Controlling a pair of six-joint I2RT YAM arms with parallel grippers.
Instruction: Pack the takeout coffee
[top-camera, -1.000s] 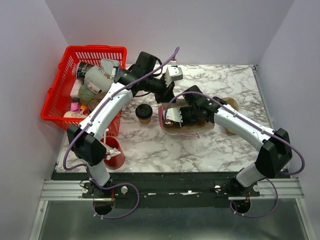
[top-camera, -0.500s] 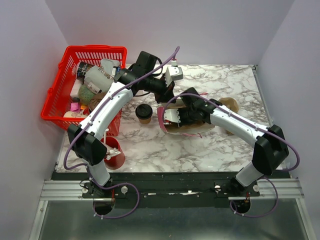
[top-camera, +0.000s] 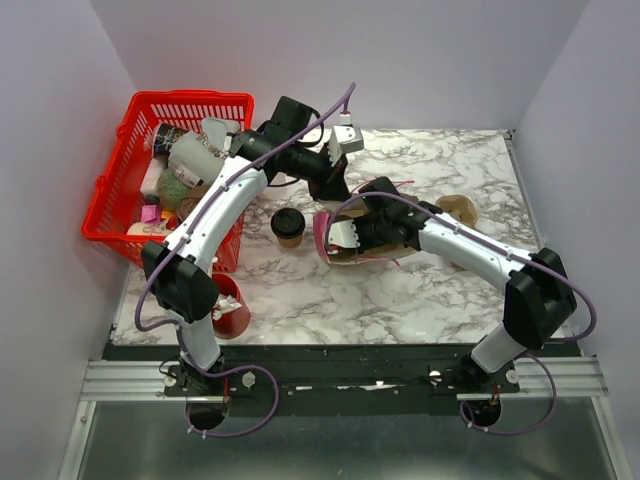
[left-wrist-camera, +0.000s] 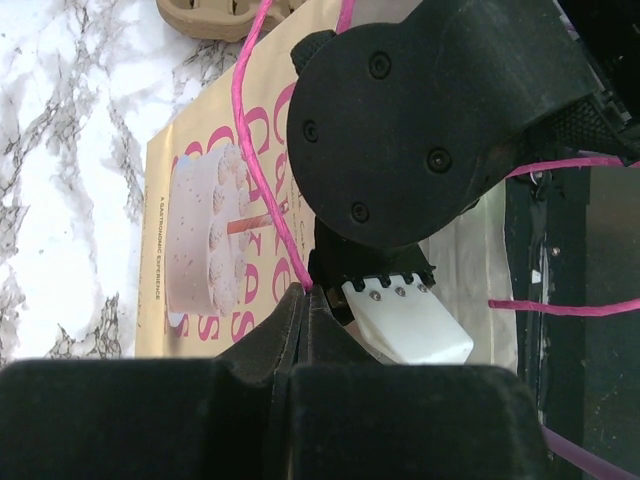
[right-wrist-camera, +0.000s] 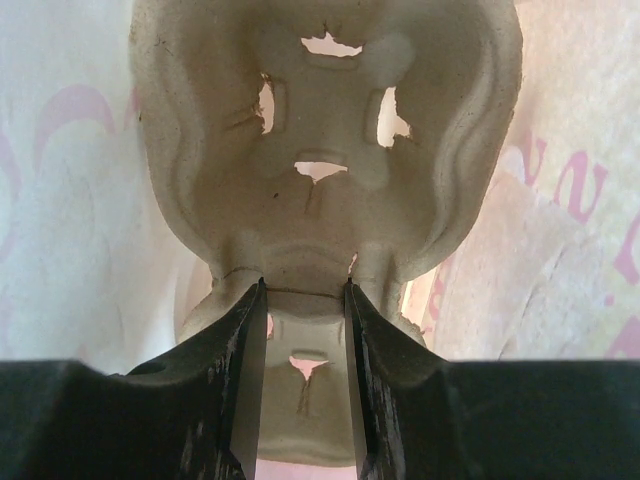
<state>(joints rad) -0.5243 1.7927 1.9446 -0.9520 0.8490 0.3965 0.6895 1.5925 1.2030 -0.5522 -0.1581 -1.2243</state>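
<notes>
Right wrist shows right claw (right-wrist-camera: 305, 288) clamped on pulp carrier (right-wrist-camera: 330, 200); left claw (left-wrist-camera: 304, 296) pinched shut on pink cord (left-wrist-camera: 262, 180).

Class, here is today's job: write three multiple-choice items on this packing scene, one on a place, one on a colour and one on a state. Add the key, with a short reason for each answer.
1. Where does the takeout coffee stand?
A. on the floor
B. on the table, left of the paper bag
C. inside the paper bag

2. What colour are the bag's handles?
A. pink
B. green
C. black

3. What is the right gripper doing?
A. hanging open over bare table
B. clamped on the pulp carrier
C. clamped on the coffee's lid

Key:
1 B: the top view shows the cup on the marble beside the bag's mouth.
2 A: the cords show pink in the top and left wrist views.
3 B: the right wrist view shows both fingers pressed on the carrier's edge.
</notes>
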